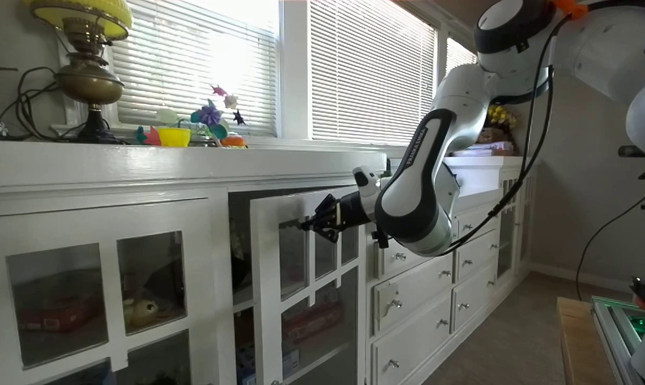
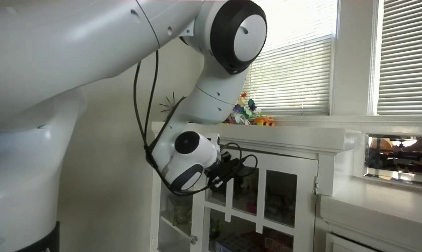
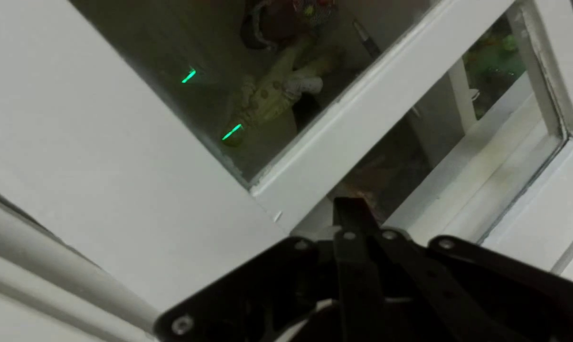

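Closed and empty, a black tool (image 3: 355,209) points at the upper part of a cabinet door (image 1: 311,287), the step in hand apparently moving it; the next move likely calls for gentle pressure on frame, not glass, though contact cannot be told. The white door, with several glass panes (image 1: 293,267), stands ajar beneath a deep ledge (image 1: 178,166), its knob (image 2: 194,239) on the free edge
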`<state>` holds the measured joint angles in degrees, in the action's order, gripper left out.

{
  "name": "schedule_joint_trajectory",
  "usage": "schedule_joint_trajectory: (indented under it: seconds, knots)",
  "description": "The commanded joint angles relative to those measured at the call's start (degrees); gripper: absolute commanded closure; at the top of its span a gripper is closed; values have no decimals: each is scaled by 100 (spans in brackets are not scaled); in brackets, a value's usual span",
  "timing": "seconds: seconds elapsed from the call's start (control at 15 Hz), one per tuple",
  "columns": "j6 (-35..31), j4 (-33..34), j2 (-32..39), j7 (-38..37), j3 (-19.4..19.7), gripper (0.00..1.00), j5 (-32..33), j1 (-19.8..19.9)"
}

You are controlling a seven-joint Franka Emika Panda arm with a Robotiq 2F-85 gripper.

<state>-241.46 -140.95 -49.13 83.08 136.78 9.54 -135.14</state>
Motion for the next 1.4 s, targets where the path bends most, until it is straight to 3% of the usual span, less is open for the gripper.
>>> schedule_joint_trajectory:
  seconds: [0.0,1.33]
  knots:
    - [-212,523,-521,324,78,99,308,-37]
    - [-228,1769,-1190,710,220,99,208,-458]
